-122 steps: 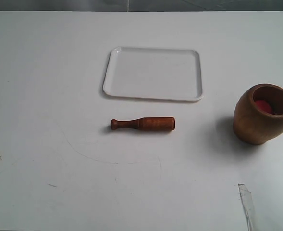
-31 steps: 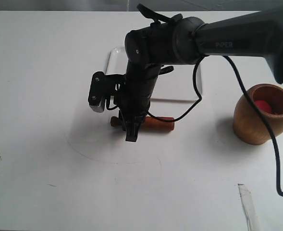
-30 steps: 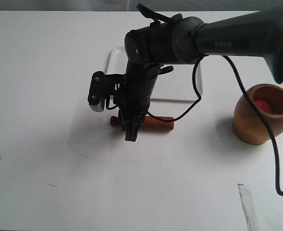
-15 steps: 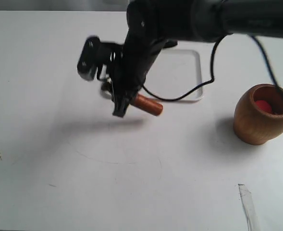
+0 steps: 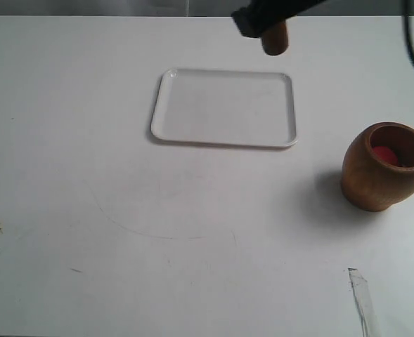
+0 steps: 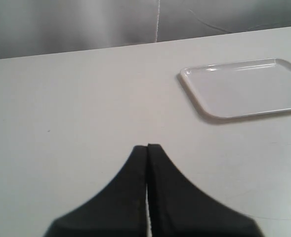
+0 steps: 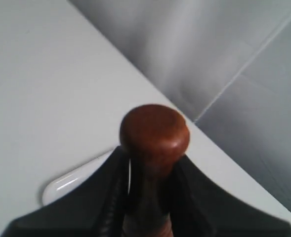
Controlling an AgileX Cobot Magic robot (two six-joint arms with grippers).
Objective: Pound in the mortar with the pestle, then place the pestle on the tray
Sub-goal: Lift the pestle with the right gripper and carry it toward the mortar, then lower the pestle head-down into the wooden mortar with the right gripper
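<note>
Only the right wrist view shows the knob of the small reddish-brown wooden pestle (image 7: 155, 131), clamped between the right gripper's (image 7: 152, 160) black fingers. The exterior view catches just its thick end, held aloft past the 1 o'clock corner of the flat white rectangular plastic tray (image 5: 224, 107). The rounded light-brown wooden mortar (image 5: 386, 166) stands at the tray's 4 o'clock. The left gripper (image 6: 146, 148), seen only by its own camera, is pressed together, empty.

Looks like a lab test bench here: scuffed white counter (image 5: 66, 140), tape scrap (image 5: 361, 298) on it, grey wall (image 6: 86, 24) behind.
</note>
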